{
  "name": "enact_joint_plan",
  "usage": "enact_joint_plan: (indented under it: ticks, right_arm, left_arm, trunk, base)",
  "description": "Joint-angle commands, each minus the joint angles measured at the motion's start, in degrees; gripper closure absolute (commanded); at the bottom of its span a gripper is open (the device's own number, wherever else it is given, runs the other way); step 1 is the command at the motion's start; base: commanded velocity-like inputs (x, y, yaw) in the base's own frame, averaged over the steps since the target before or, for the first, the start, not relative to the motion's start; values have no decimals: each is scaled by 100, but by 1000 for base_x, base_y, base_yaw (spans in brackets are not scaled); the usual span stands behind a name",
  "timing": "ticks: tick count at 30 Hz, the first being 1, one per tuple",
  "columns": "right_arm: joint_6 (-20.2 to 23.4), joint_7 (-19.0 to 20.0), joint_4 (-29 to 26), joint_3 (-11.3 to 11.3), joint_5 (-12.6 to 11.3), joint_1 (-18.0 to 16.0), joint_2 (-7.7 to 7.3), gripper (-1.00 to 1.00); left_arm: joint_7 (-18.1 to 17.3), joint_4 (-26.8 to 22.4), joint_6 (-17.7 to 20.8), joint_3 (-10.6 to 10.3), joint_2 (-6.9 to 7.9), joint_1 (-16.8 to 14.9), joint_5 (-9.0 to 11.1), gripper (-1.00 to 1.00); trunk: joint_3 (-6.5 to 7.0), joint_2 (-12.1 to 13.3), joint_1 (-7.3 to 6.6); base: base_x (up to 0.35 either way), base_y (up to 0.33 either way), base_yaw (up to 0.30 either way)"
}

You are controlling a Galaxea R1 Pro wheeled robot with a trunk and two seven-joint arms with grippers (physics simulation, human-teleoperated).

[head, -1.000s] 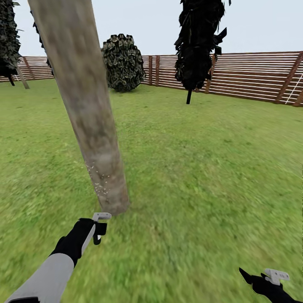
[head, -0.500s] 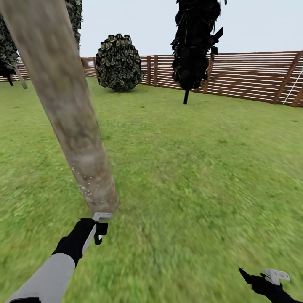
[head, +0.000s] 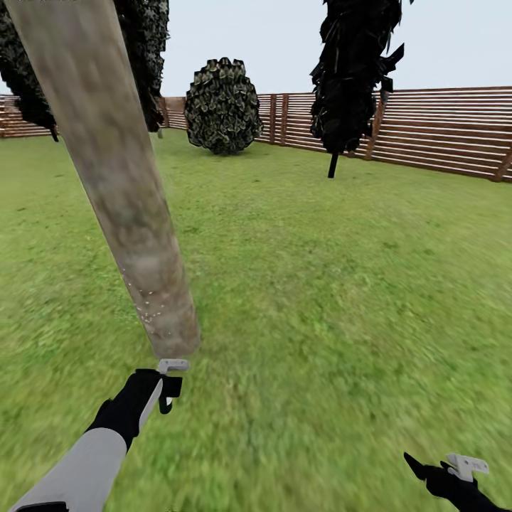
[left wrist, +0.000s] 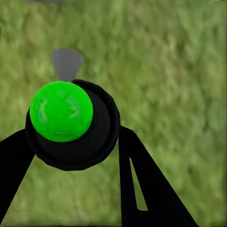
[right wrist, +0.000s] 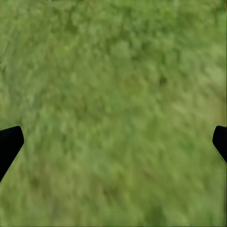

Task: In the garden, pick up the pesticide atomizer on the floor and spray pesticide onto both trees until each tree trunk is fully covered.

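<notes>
The tree trunk (head: 121, 185), thick and mottled grey-brown, leans up to the left on the garden lawn (head: 341, 284). Its base stands just beyond my left gripper (head: 165, 390). Pale specks of pesticide (head: 146, 307) dot its lower part. That gripper is shut on the pesticide atomizer (head: 171, 370), whose grey trigger head points at the trunk's foot. In the left wrist view the dark bottle with its green spot (left wrist: 61, 111) sits between my black fingers (left wrist: 142, 184). My right gripper (head: 455, 473) hangs open over grass at the lower right, with its fingertips (right wrist: 9, 142) wide apart.
A brown slatted fence (head: 441, 131) runs along the back. A round bush (head: 222, 107) stands before it, and a dark ragged tree on a thin stem (head: 352, 71) is to its right. Dark foliage (head: 142, 50) hangs behind the trunk's top. Open lawn spreads to the right.
The camera has shifted: the trunk now shows further left with its base closer to the atomizer's head, and the background has slid right. Both arms hold the same pose in view.
</notes>
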Motion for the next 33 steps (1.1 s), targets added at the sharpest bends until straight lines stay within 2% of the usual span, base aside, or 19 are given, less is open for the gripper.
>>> enact_joint_plan:
  ticks: [1,12,23,33]
  right_arm:
    - [0,0,0,0,0,0,0,-100]
    - [0,0,7,0,0,0,0,-100]
    - [0,0,9,0,0,0,4,-100]
    - [-9,0,18,2,0,0,11,-100]
  left_arm:
    - [3,0,-1,-1,0,0,-3,100]
    - [12,-4,-9,15,-9,0,49,100]
    - [12,-7,-9,42,-6,0,32,100]
    - [7,-19,-9,50,-8,0,50,100]
  trunk:
    - [0,0,0]
    - [0,0,0]
    - [0,0,0]
    - [0,0,0]
  base:
    - [68,-273,276]
    - [72,-91,276]
    - [195,-249,276]
    - [8,-324,276]
